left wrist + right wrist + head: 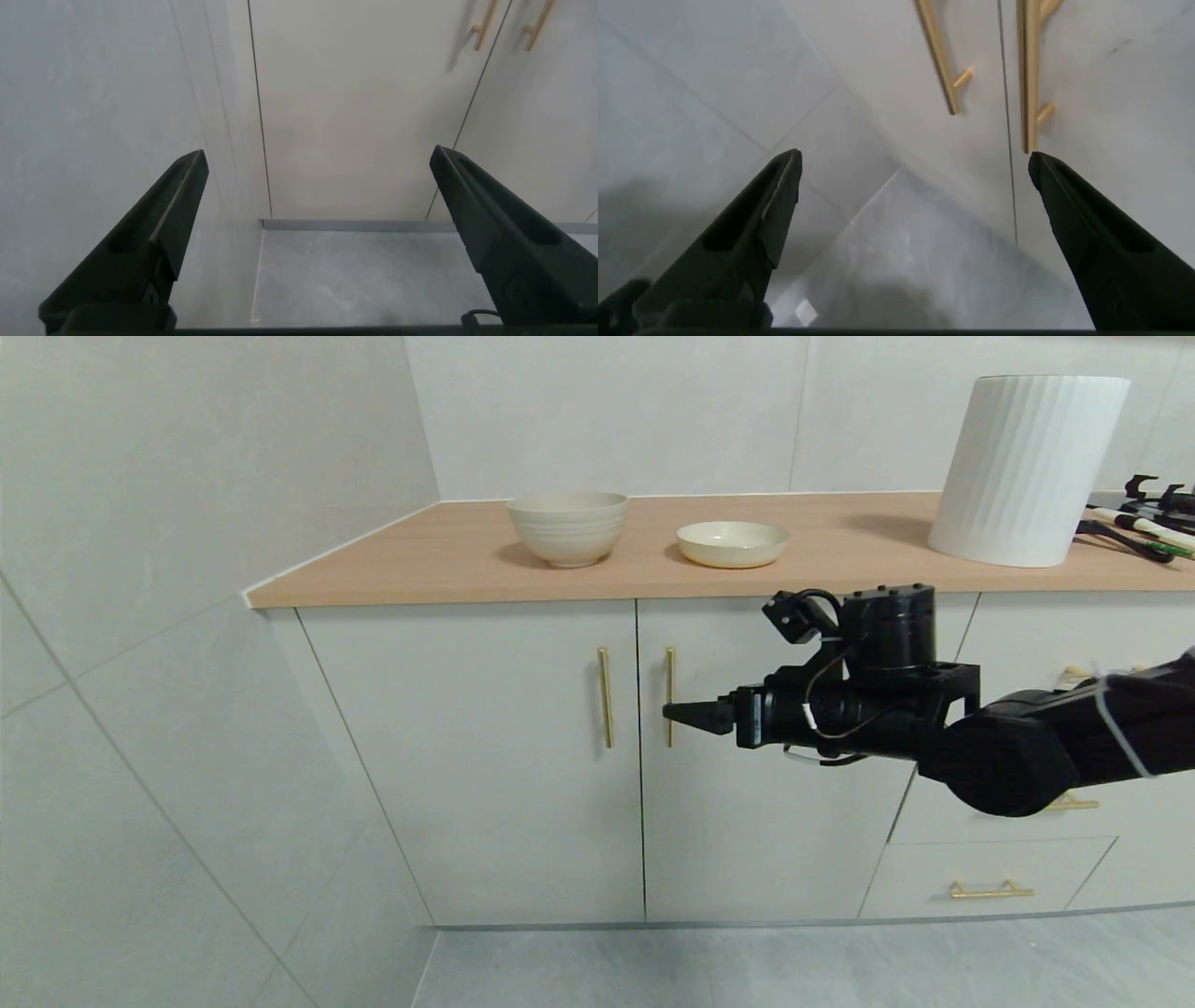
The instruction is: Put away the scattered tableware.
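Your right tool [684, 713] is spread wide and empty, with its tips near the gold handle [669, 696] of a cabinet door. Above it on the surface [420, 565], the deep bowl [567, 527] and the shallow dish [732, 542] sit apart. Your left tool [318, 163] is also wide and empty.

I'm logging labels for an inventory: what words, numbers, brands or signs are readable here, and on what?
No text can be read anywhere.
The bowl, the shallow dish, the white ribbed container and the cabinet doors look plain.
The utensils beside the container are too small to show any print.
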